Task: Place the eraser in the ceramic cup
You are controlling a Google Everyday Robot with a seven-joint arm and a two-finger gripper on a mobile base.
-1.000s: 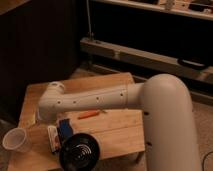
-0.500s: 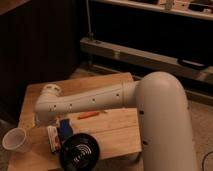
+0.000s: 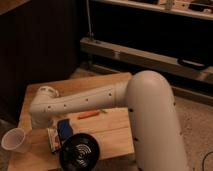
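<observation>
1. The hand [image 3: 39, 120] hangs at the end of the arm [image 3: 82, 102], low over the surface [image 3: 112, 132]; whether it is wide or narrow, I cannot tell.
2. The eraser [image 3: 52, 139] lies flat just beside the hand, on its camera side, touching a blue flat object [image 3: 64, 131] and not held.
3. The ceramic cup [image 3: 15, 140] stands upright near the hand, toward the surface's edge, apart from the eraser.
4. Step in hand, as I judge: the reach for the eraser.
5. Next: settle over the eraser alone, avoiding the blue object and black bowl [image 3: 79, 152], close and lift.
</observation>
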